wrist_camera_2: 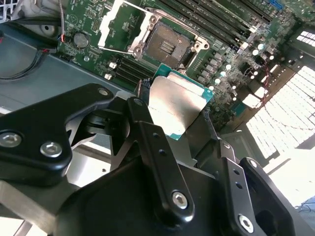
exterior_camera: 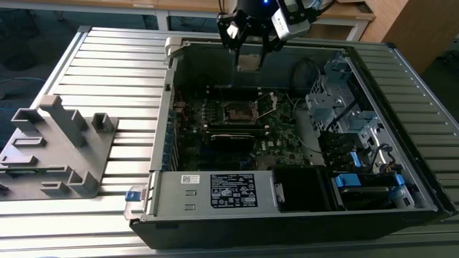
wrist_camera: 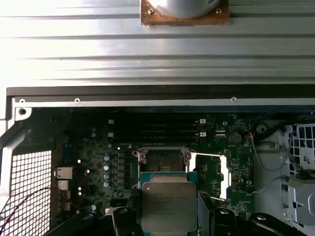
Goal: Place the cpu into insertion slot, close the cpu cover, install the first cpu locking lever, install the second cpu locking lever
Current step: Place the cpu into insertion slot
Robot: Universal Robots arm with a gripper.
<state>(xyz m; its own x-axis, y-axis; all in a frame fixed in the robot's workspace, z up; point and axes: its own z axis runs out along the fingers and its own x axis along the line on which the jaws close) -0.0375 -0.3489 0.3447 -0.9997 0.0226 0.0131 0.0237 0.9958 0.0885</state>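
Jaws clamped on the cpu (exterior_camera: 248,63), gripping it by opposite edges. Its silver face is clear in the second wrist view (wrist_camera_2: 174,105) and the first wrist view (wrist_camera: 169,206). The chip hangs in the air over the far side of the open computer case (exterior_camera: 161,134), apart from the board. The insertion slot (exterior_camera: 237,112) sits mid-motherboard, uncovered, with its dark centre exposed in both wrist views (wrist_camera_2: 167,46) (wrist_camera: 162,161). The cpu cover (exterior_camera: 267,103) is swung open, just beside the slot on the exterior view's right (wrist_camera: 209,155). The case lies on a slatted worktop (exterior_camera: 107,70). A grey fixture (exterior_camera: 64,145) stands at the exterior view's left, well apart from the case.
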